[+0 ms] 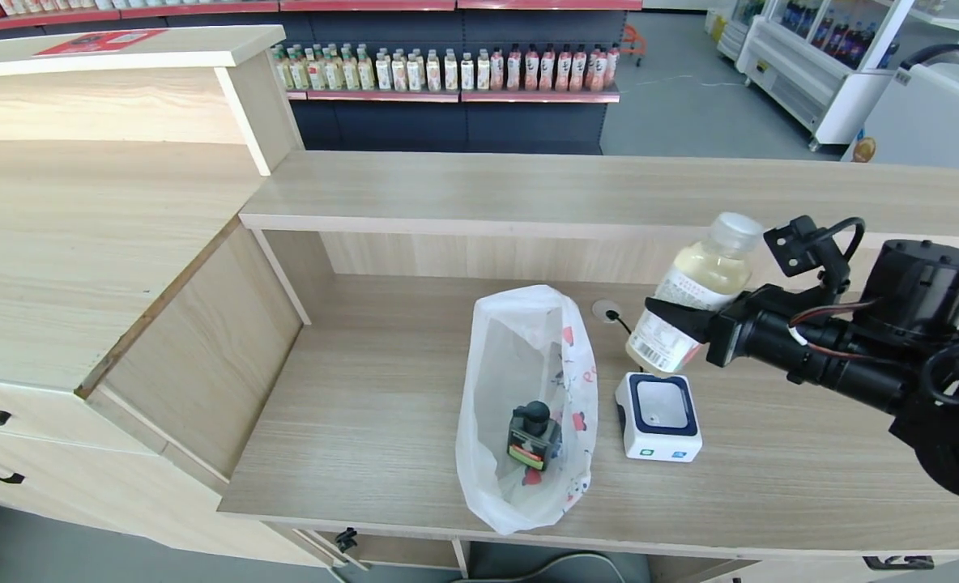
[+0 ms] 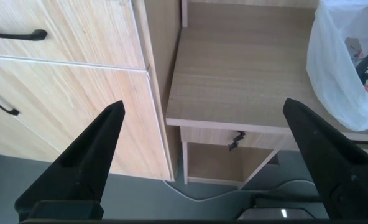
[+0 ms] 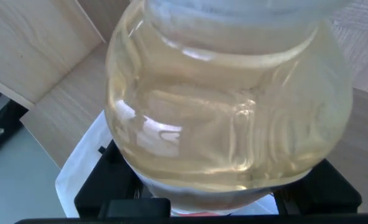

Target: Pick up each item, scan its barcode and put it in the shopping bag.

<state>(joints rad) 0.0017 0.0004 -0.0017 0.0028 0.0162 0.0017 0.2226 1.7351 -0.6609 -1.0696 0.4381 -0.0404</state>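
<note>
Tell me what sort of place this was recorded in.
Most likely a supermarket checkout: shelves of bottled drinks behind, a barcode scanner and shopping bag on the counter, the right gripper holding a bottle near the scanner.

The desk (image 1: 366, 405) is matt, pale wood grain; the shopping bag (image 1: 483, 389) thin, crinkled, translucent white plastic; the bottle (image 1: 702, 275) clear glossy plastic; the scanner (image 1: 662, 444) smooth white plastic.

Bright, even light, with soft shadows on the surface (image 1: 382, 405). Edges bend at the head view's sides. Little shiny spots sit on the bottle (image 3: 234, 137).
</note>
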